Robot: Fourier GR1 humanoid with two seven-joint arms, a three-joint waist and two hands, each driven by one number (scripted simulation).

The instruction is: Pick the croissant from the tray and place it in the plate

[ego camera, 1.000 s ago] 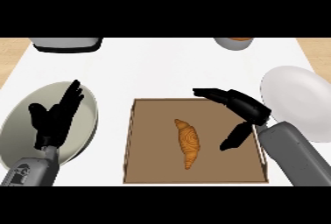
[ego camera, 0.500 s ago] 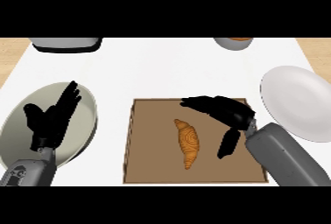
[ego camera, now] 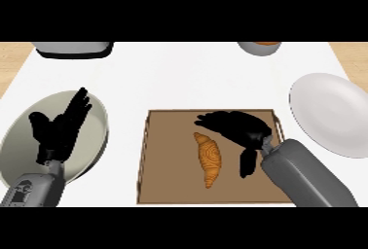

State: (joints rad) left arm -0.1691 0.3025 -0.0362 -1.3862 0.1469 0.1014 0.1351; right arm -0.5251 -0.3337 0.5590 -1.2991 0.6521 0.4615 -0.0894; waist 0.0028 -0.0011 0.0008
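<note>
A golden croissant (ego camera: pixel 208 158) lies lengthwise in the middle of the brown tray (ego camera: pixel 165 185). My right hand (ego camera: pixel 237 130) hovers over the tray just right of the croissant, fingers spread toward its upper end and thumb pointing down beside it; it holds nothing. A white plate (ego camera: pixel 334 114) sits at the right of the tray. A grey-green plate (ego camera: pixel 22 146) sits at the left, and my left hand (ego camera: pixel 59 129) rests open above it with fingers up.
A grey appliance (ego camera: pixel 73 48) stands at the back left edge of the white counter. A small bowl (ego camera: pixel 260 47) sits at the back, right of centre. Wooden surface shows at the far corners.
My right hand has moved left and down across the tray, from near its right rim to right beside the croissant. The left hand and the croissant have stayed put.
</note>
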